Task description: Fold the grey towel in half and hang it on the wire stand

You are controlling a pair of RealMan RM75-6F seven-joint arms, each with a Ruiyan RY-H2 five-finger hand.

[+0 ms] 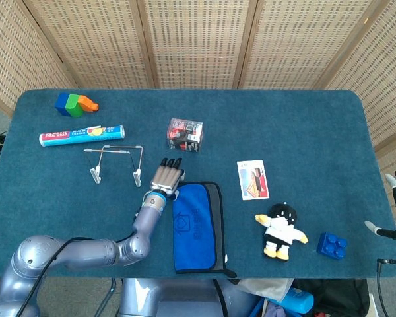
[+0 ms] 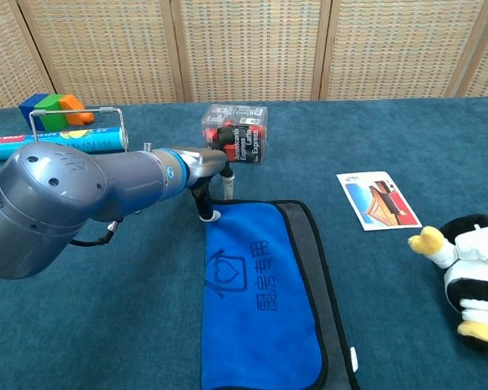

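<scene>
Matt cloth towel, thin metal wire stand

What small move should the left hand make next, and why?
Probably keep the left hand down and pinch the far-left corner of the blue and grey folded towel. Its fingers are down on the table at that corner holding nothing, and the thin wire stand is bare.

Teal table; towel blue with grey under-layer, black-edged; silver-grey left hand; blue brick; black-white penguin; blue-green-orange blocks.
</scene>
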